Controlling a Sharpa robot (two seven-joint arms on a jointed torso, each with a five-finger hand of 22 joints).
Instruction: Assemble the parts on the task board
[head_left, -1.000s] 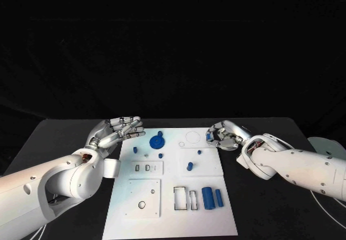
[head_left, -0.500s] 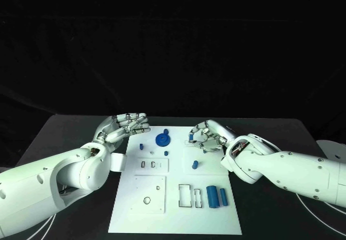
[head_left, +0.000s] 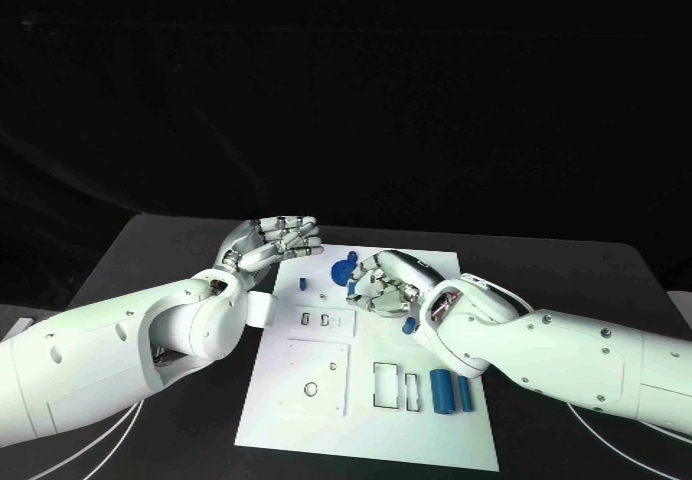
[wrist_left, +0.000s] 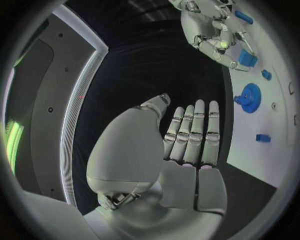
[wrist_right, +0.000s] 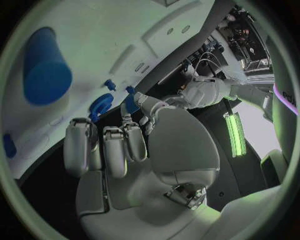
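The white task board (head_left: 326, 411) lies in the middle of the table. A blue gear (head_left: 346, 270) stands at its far end, with one small blue piece (head_left: 303, 284) to its left and a blue peg (head_left: 411, 325) behind my right wrist. Two blue cylinders (head_left: 443, 388) lie side by side near the board's right edge. My right hand (head_left: 382, 285) hovers over the board just right of the gear, fingers loosely curled, holding a small blue piece. My left hand (head_left: 278, 240) is raised at the board's far left corner, fingers straight and empty (wrist_left: 187, 145).
Black table (head_left: 173, 250) surrounds the board. Rectangular slots (head_left: 392, 385) and a square plate with a hole (head_left: 313, 375) lie in the board's near half. The left wrist view shows the gear (wrist_left: 250, 96) and the right hand (wrist_left: 212, 30) beyond it.
The camera has shifted. My right hand has moved left from the board's right edge to a spot over the board beside the gear. The left hand stays raised at the far left corner.
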